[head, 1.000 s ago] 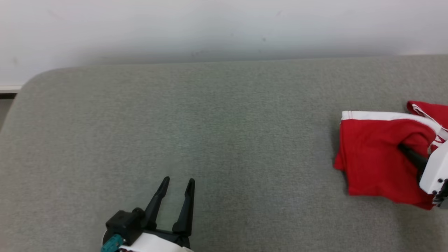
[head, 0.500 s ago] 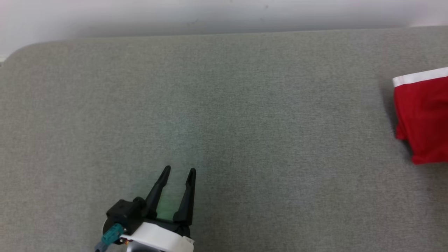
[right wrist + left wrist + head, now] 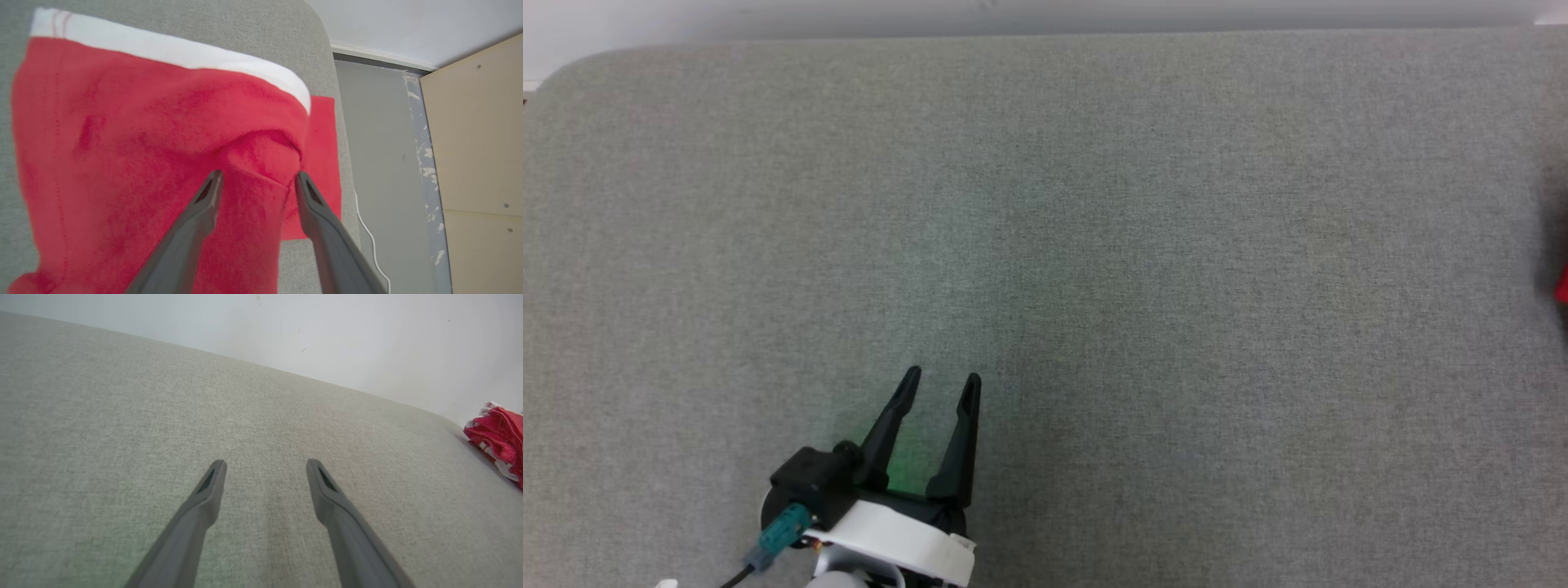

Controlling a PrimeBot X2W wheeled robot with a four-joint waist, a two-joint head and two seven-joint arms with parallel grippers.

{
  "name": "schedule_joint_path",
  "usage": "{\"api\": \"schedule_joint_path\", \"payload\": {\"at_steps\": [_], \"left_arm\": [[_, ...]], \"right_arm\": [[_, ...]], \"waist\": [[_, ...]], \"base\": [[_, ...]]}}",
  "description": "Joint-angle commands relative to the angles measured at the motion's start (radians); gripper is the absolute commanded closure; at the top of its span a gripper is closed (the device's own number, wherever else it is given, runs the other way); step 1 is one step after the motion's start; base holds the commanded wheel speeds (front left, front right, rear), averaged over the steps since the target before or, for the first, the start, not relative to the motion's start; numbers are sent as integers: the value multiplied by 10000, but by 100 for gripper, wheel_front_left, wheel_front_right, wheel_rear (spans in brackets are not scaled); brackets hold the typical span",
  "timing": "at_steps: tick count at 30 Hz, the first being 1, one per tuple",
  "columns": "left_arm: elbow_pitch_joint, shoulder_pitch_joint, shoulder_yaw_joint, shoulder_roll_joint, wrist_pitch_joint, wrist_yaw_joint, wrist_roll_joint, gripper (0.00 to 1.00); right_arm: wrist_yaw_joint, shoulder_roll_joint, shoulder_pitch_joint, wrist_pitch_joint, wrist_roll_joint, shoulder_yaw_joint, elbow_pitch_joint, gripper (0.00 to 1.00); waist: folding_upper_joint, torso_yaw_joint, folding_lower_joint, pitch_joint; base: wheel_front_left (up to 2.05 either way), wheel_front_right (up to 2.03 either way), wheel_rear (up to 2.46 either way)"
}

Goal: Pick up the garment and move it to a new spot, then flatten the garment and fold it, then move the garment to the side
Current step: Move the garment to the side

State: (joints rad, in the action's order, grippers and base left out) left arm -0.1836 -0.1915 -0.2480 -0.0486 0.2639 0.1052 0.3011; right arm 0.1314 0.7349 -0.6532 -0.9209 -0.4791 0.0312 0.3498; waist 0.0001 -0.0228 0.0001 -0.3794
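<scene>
A grey fabric cushion [image 3: 1094, 245] meets a white wall [image 3: 367, 343]; a thin white cable [image 3: 374, 245] lies near a beige panel [image 3: 474, 143].

Soft, even, bright light; no glare. Faint green cast on grey fabric surface [image 3: 1094, 204] at left gripper [image 3: 942, 380]. Blur smears the garment [image 3: 122, 143] in right wrist view; its soft shadow sits at head view's right edge. Wrist views bow at edges.

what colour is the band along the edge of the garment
White; the band runs along one edge of the red garment. It shows best in the right wrist view.
</scene>
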Motion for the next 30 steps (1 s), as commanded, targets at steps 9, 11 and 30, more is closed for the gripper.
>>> {"api": "schedule_joint_path", "payload": {"at_steps": [9,11,30], "left_arm": [[-163,-147,46,-41,-2,76,-219,0],[-177,-82,85,-42,-2,78,-199,0],[-315,1912,1132,-41,-1,-435,-109,0]], "right_arm": [[-21,-567,1054,1617,1734,1310,713,0],[-21,-704,1305,2037,1935,1371,732,0],[-22,-3656,4964,7644,2761,1995,-2669,0]], "waist": [[-1,54,-1,110],[-1,67,-1,233],[-1,368,-1,3305]], "base": [[0,0,0],[0,0,0],[0,0,0]]}}
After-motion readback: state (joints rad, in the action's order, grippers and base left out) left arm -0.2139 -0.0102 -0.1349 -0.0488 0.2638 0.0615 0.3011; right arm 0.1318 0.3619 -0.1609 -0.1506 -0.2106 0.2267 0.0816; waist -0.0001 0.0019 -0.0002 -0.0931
